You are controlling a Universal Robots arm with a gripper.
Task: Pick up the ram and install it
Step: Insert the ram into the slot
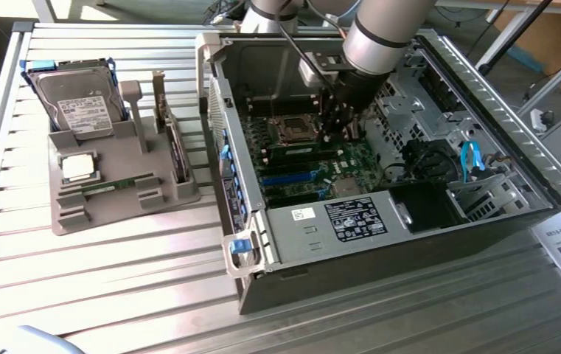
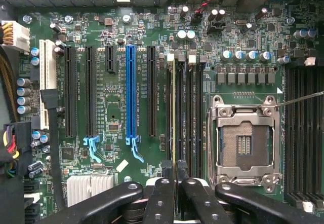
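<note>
My gripper (image 2: 176, 186) reaches down into the open computer case (image 1: 260, 243), over the green motherboard (image 2: 116, 97). Its two fingers (image 2: 163, 201) are shut on the ram (image 2: 174, 112), a thin stick seen edge-on. The ram stands in line with one of the black memory slots (image 2: 188, 112) beside the empty processor socket (image 2: 245, 143). Whether it sits fully in the slot I cannot tell. In the exterior view the gripper (image 1: 338, 134) hangs just past the socket (image 1: 290, 131). A second green ram stick (image 1: 115, 184) lies in the grey holder (image 1: 74, 217) on the table.
The holder also carries a silver hard drive (image 1: 79, 103) and a small square processor chip (image 1: 79, 167). Case walls, a drive cage (image 1: 427, 88) and blue cables (image 1: 472, 158) crowd around the arm. Long black and blue expansion slots (image 2: 130, 92) lie beside the memory slots.
</note>
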